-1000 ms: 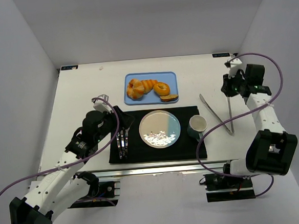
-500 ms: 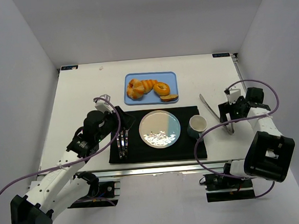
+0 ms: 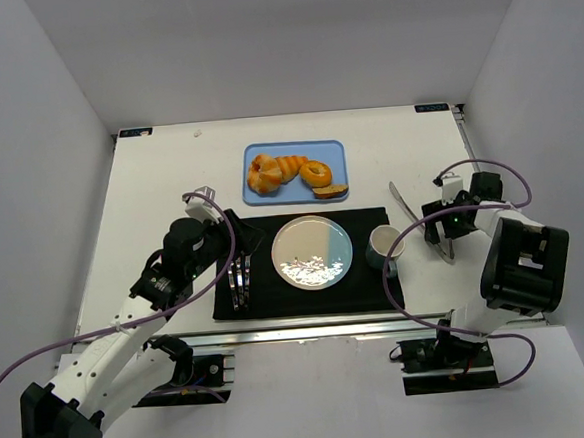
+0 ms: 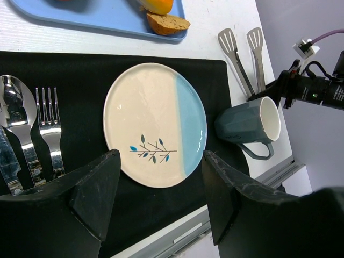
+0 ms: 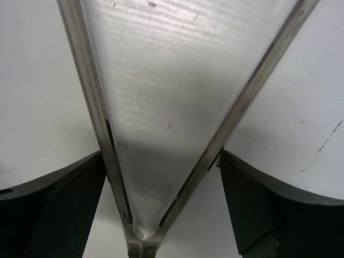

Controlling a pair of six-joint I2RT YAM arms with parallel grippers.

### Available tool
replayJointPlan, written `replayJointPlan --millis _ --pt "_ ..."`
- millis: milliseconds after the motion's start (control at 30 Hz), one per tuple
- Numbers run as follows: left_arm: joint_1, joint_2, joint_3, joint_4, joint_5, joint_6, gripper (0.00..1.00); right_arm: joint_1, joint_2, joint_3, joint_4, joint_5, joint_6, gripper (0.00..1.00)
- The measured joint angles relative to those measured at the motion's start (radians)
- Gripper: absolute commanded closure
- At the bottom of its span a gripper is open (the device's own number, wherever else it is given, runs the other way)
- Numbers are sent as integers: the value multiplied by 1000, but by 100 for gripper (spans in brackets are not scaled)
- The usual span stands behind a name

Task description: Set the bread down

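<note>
The bread (image 3: 262,173), a knotted golden bun, lies at the left end of the blue tray (image 3: 333,150) at the back. The round plate (image 3: 312,252) (image 4: 155,123) sits bare on the black mat (image 3: 367,292). My left gripper (image 3: 239,235) (image 4: 161,199) hangs open and holds nothing, over the mat's left end beside the plate. My right gripper (image 3: 441,227) (image 5: 161,157) is low over the table at the right. It stands open astride the hinge end of the metal tongs (image 3: 418,220) (image 5: 92,113), one finger just outside each tong arm.
A striped pastry (image 3: 290,165), a bagel (image 3: 316,172) and a brown slice (image 3: 331,190) share the tray. A grey mug (image 3: 384,244) (image 4: 251,126) stands on the mat's right end, close to the tongs. Cutlery (image 3: 238,278) (image 4: 32,123) lies on the mat's left end.
My right arm came from the far right corner toward the near side and down over the tongs, and its jaws spread wide. The left arm has barely moved.
</note>
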Motion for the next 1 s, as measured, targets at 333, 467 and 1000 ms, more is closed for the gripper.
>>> replayJointPlan --millis 333,467,1000 --pt "0 1 0 -1 0 0 28 56 40 5 114 44 42 45" --pt "0 3 0 -2 -1 1 28 64 43 5 132 44 48 76" --pt "0 -21 2 -46 -24 3 28 263 -67 344 -27 -71 35 66"
